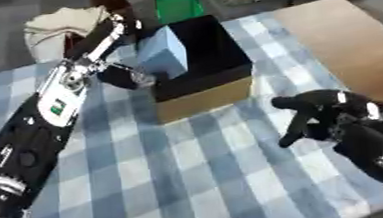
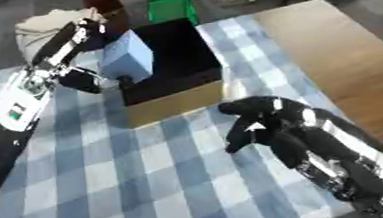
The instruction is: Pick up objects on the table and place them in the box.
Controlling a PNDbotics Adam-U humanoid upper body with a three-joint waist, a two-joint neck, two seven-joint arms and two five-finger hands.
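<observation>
While your left hand (image 1: 136, 79) grips the pale blue rectangular block (image 1: 163, 53), it hangs at the left rim of the black-lined cardboard box (image 1: 220, 94).
You have the block tilted, long axis running up and away from the hand, upper end leaning over the box's dark interior. Your right hand (image 1: 311, 114) hovers over the blue-and-white checked tablecloth (image 1: 202, 180), fingers curled downward, holding nothing.

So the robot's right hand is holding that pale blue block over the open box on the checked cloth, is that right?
Not quite: it is the left robot hand that has the pale blue block at the open box, as the left eye view shows. The right robot hand hangs over the checked cloth, holding nothing.
</observation>
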